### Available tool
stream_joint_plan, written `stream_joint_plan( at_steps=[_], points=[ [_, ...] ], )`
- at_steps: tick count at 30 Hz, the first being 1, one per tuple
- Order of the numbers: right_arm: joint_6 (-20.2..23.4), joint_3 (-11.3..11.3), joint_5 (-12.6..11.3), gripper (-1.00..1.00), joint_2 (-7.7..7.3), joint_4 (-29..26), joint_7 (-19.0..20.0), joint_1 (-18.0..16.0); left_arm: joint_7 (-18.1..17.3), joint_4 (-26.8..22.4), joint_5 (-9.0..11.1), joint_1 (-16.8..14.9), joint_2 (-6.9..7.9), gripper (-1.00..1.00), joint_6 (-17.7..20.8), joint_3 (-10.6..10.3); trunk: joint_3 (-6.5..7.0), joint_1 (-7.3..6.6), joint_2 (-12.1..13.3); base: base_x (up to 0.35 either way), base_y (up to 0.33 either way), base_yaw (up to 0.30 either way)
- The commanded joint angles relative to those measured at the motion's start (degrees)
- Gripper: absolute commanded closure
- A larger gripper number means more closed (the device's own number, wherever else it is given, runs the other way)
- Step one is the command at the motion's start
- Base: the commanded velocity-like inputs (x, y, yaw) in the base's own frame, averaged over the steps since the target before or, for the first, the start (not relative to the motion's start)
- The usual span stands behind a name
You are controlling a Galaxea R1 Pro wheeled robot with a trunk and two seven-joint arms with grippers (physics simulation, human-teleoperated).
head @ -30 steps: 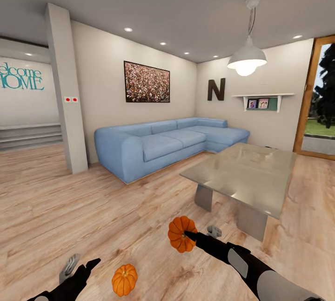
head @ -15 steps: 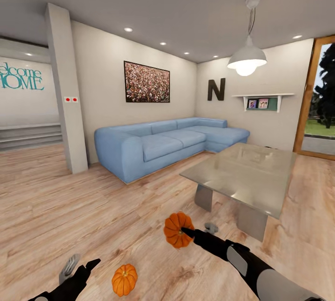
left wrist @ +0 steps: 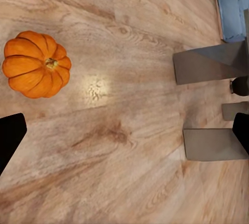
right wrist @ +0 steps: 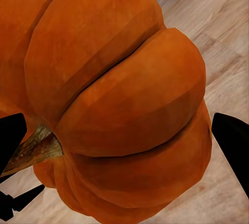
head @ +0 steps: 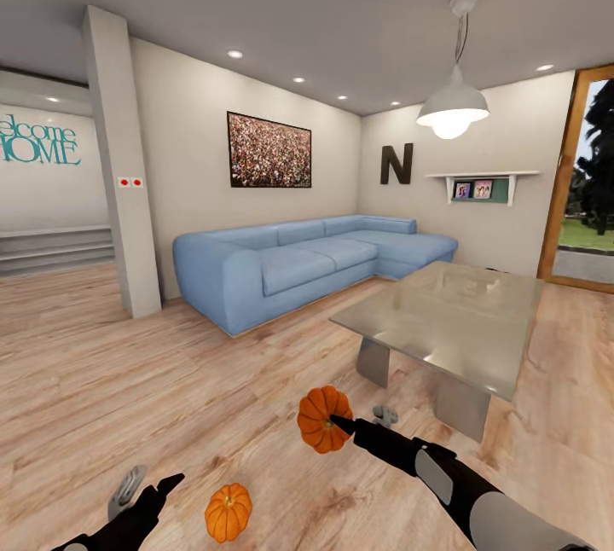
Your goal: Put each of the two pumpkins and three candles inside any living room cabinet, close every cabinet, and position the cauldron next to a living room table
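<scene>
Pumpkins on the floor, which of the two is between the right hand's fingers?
The larger pumpkin, nearer the coffee table, sits between the right hand's fingers. The smaller pumpkin lies free on the floor by the open left hand.

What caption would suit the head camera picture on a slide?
Right gripper holding one pumpkin beside the glass coffee table; another pumpkin lies on the floor.

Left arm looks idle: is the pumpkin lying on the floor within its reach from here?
Probably yes. The left gripper hangs open just beside the floor pumpkin, with bare wood floor between them and nothing in the way. The right gripper is busy with the other pumpkin.
</scene>
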Motion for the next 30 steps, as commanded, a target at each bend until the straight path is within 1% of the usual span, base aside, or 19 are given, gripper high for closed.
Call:
stream_joint_plan(
  at_steps=[1, 20, 21, 30],
  points=[
    [0.49, 0.19, -0.63, 1.00, -0.04, -0.06, -0.07, -0.02, -0.06, 0.00, 0.31, -0.03, -0.03, -1.00, 0.47, 0.18, -0.07, -0.01, -0.03, 0.000, 0.000, 0.000],
    [0.61, 0.12, -0.63, 1.00, -0.04, 0.03, 0.34, -0.02, -0.03, -0.03, 0.26, -0.03, -0.32, -1.00, 0.47, 0.11, -0.07, -0.01, -0.03, 0.000, 0.000, 0.000],
    [0.59, 0.12, -0.63, 1.00, -0.04, 0.03, 0.34, 0.00, -0.03, -0.02, 0.25, -0.03, -0.33, -1.00, 0.47, 0.12, 0.15, -0.04, -0.02, 0.000, 0.000, 0.000],
    [0.56, 0.09, -0.63, 1.00, -0.04, 0.03, 0.38, -0.02, -0.03, 0.00, 0.25, -0.03, -0.36, -1.00, 0.47, 0.09, 1.77, -2.02, 3.59, 0.000, 0.000, 0.000]
  ],
)
